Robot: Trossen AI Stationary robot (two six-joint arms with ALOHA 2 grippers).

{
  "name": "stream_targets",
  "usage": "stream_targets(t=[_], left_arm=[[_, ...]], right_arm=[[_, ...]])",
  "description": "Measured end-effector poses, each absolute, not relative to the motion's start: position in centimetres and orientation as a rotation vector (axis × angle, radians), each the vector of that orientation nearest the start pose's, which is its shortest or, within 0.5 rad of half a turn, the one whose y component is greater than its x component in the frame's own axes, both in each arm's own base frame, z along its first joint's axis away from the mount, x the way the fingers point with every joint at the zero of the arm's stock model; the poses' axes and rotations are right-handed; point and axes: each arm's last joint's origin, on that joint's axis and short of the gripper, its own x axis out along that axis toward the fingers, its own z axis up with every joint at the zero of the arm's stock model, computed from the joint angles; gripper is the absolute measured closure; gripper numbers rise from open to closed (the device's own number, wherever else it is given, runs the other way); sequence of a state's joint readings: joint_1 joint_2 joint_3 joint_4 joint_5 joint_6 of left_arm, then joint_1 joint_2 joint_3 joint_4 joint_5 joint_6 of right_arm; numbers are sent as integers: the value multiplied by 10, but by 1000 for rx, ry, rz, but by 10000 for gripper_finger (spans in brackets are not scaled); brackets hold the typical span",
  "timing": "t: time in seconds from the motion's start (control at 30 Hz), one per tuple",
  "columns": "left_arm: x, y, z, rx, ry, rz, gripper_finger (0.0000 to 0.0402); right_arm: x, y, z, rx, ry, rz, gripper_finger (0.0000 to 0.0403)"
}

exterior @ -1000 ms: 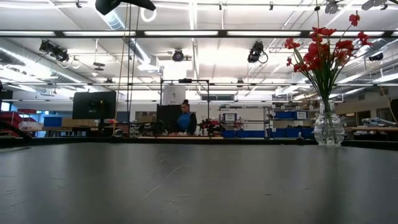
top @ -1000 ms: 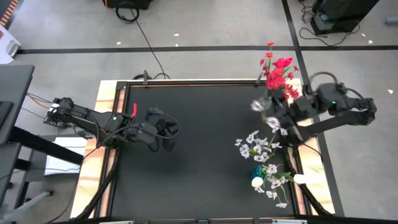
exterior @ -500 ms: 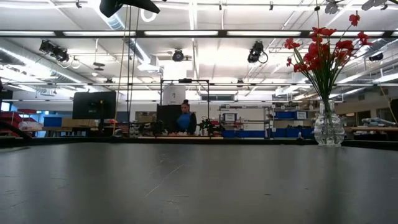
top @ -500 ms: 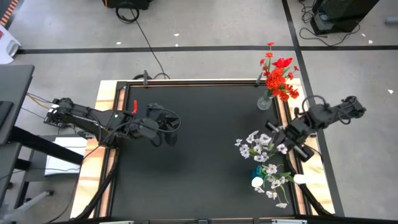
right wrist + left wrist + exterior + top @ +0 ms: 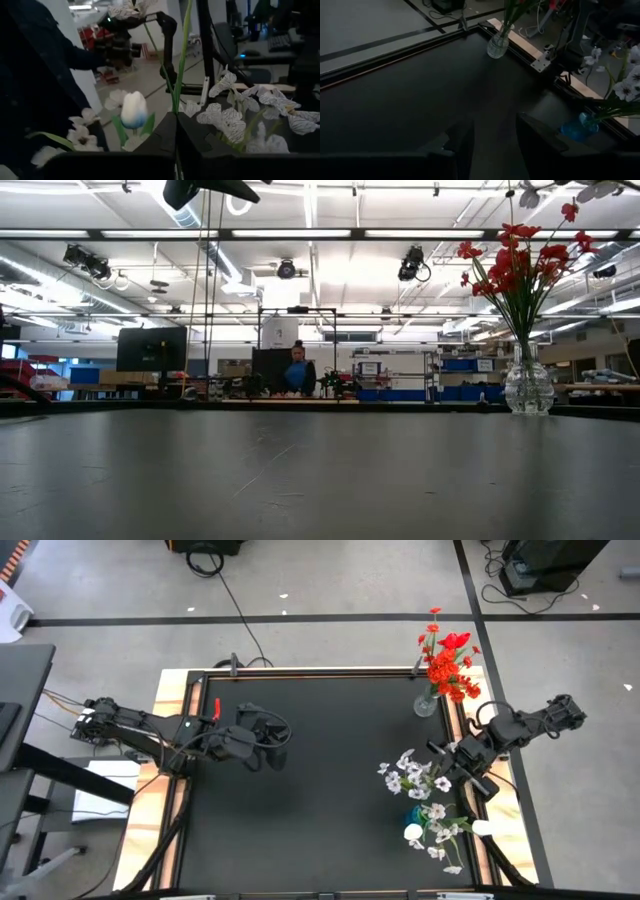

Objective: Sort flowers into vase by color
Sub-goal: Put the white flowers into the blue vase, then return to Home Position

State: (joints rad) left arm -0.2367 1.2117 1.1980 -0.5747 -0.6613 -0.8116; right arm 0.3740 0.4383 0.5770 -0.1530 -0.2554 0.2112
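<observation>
Red flowers (image 5: pixel 447 660) stand in a clear glass vase (image 5: pixel 427 705) at the table's far right corner, also in the low view (image 5: pixel 527 380). White and pale-blue flowers (image 5: pixel 415 775) spread from a blue vase (image 5: pixel 414 815) by the right edge. My right gripper (image 5: pixel 447 762) hovers among the white blooms, shut on one green stalk. A white tulip with a blue base (image 5: pixel 134 110) shows beside its fingers. My left gripper (image 5: pixel 265 740) hangs open over the table's left half, nothing between its fingers (image 5: pixel 495 145). My right gripper pinches a thin green stalk (image 5: pixel 177 107) between its two fingers. The fingers come in about level from the table's right side and lie across the stalk. The stalk rises straight above them; the fingers hide its lower part, so where it ends cannot be told.
The dark table top (image 5: pixel 330 760) stretches between the two arms, with a raised wooden rim (image 5: pixel 165 770) around it. A person (image 5: pixel 297 370) sits far off in the room behind the table.
My right gripper has come down from beside the red flowers' vase toward the table's near edge, carrying a white bloom on its stalk, and now stands among the white flowers at the blue vase.
</observation>
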Motion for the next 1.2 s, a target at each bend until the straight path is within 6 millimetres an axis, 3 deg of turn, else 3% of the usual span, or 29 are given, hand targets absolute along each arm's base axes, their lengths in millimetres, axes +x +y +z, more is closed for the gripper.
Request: stream_targets(t=[0.4, 0.73, 0.93, 1.2], left_arm=[[246, -35, 357, -514, 330, 615, 251], [247, -34, 357, -539, 331, 606, 251], [247, -34, 357, -547, 333, 600, 251], [247, -34, 357, -548, 333, 599, 251]], right_arm=[[85, 42, 307, 332, 121, 653, 319], [75, 41, 299, 411, 245, 732, 315], [58, 34, 319, 446, 9, 774, 315], [39, 22, 337, 518, -247, 695, 315]])
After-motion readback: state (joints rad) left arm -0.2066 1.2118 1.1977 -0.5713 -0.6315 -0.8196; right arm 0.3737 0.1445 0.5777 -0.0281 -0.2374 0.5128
